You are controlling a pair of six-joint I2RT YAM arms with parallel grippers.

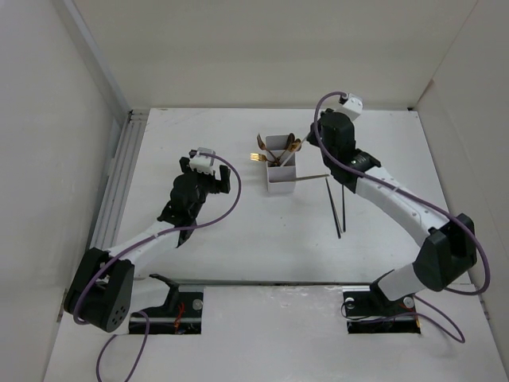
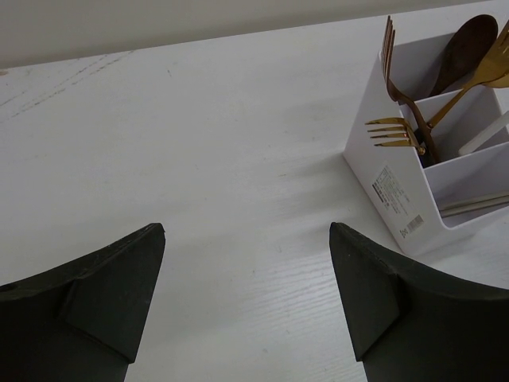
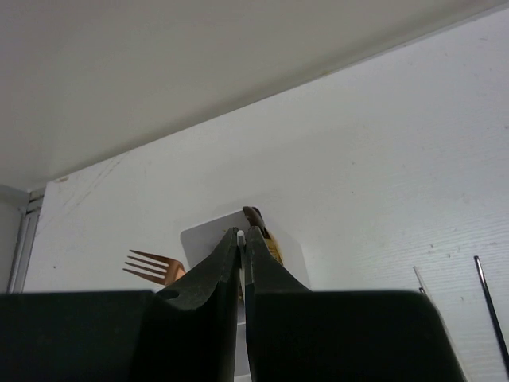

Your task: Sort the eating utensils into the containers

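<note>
Forks (image 2: 390, 131) and spoons (image 2: 465, 48) are housed in the white box (image 1: 278, 181) near the table's (image 1: 238, 247) far edge. Two chopsticks (image 1: 335, 208) lie unsorted beside it. A pale chopstick (image 2: 483, 135) is pinched by the right gripper (image 3: 242, 239); the left gripper (image 2: 246, 231) is spread, empty.

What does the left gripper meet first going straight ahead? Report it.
Likely only bare table: the open left gripper points past the white box, which stands off to its right. Depth is unclear.
</note>
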